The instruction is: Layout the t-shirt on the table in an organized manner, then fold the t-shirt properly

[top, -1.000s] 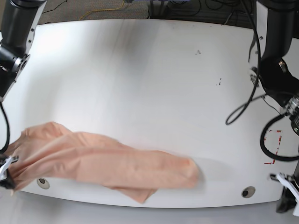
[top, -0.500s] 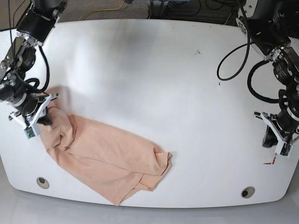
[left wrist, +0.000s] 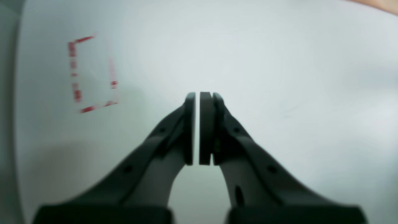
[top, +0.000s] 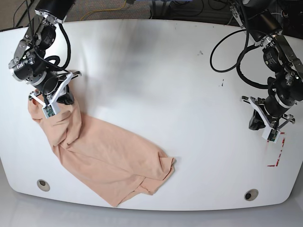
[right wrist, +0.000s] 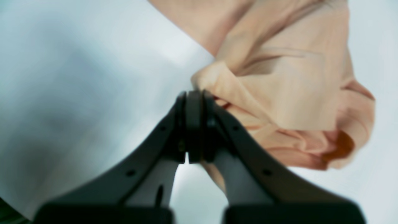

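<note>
Above the table, my right gripper (right wrist: 194,96) is clamped on a bunched corner of the t-shirt (top: 109,158), jaws pressed tight on the peach cloth.

Crumpled and trailing diagonally toward the front edge by a grommet hole (top: 43,184), the shirt lies on the white top; farther off, my left gripper (left wrist: 199,96) hangs closed and empty near the red-marked rectangle (left wrist: 91,73).
</note>
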### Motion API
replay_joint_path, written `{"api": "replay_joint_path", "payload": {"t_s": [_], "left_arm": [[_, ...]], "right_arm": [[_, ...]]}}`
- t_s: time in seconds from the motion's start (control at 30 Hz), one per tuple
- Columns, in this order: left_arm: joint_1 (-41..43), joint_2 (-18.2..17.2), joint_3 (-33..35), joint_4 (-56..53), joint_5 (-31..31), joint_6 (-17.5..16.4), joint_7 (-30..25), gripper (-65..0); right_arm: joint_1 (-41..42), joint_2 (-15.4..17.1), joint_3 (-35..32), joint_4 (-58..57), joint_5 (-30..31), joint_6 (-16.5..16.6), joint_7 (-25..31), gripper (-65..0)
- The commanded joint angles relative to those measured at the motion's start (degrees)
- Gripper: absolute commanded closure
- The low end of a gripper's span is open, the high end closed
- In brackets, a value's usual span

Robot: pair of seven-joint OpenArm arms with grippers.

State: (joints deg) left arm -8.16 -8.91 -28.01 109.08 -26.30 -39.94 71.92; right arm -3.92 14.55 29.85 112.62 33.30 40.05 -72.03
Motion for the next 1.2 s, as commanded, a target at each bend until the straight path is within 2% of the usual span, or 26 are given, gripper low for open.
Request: {"api": "replay_joint_path", "payload": {"t_s": [0.0,0.27,0.53,0.63,0.7,0.8,0.83,1.0,1.07,1.17], "left_arm": [[-1.20,0.42,-0.08,0.86,-0.64,-0.06,-1.63,0.0],[-2.43,1.92,0.01,0.86,-0.64,-0.06,-1.63,0.0],[-2.61,1.74,0.01,0.86,-0.64,-0.06,-1.63,0.0],[-2.52,1.65,0.01,0.86,-0.64,-0.06,-1.63,0.0],[-2.43,1.65,-0.08,0.86,-0.64,-0.06,-1.55,0.0],[-2.43,1.65,-0.08,0.86,-0.64,-0.06,-1.55,0.0],[-2.43,1.65,-0.08,0.86,-0.64,-0.06,-1.55,0.0],[-2.43,1.65,-0.08,0.86,-0.64,-0.06,-1.55,0.0],[-2.43,1.65,-0.08,0.86,-0.64,-0.06,-1.55,0.0],[-2.43,1.57,-0.08,0.86,-0.64,-0.06,-1.55,0.0]], "right_arm": [[-0.87,0.27,0.26,1.45,0.59,-0.05,1.13,0.0],[-5.62,-1.93,0.26,2.24,0.59,-0.05,1.13,0.0],[-10.01,-2.37,0.26,2.24,0.59,-0.05,1.13,0.0],[-11.42,-2.46,0.26,2.24,0.59,-0.05,1.13,-2.7],[-12.21,-2.46,0.26,2.15,0.59,-0.05,1.13,-8.6],[-13.18,-2.46,0.26,2.15,0.59,-0.05,1.13,-21.4],[-13.44,-2.46,0.26,2.15,0.50,-0.05,1.13,-28.1],[-13.79,-2.46,0.44,2.24,0.50,-0.05,1.13,-52.5],[-13.79,-2.37,0.62,2.68,0.50,-0.05,1.22,-58.2],[-13.26,-2.19,0.70,3.12,0.50,-0.05,1.48,-59.8]]}}
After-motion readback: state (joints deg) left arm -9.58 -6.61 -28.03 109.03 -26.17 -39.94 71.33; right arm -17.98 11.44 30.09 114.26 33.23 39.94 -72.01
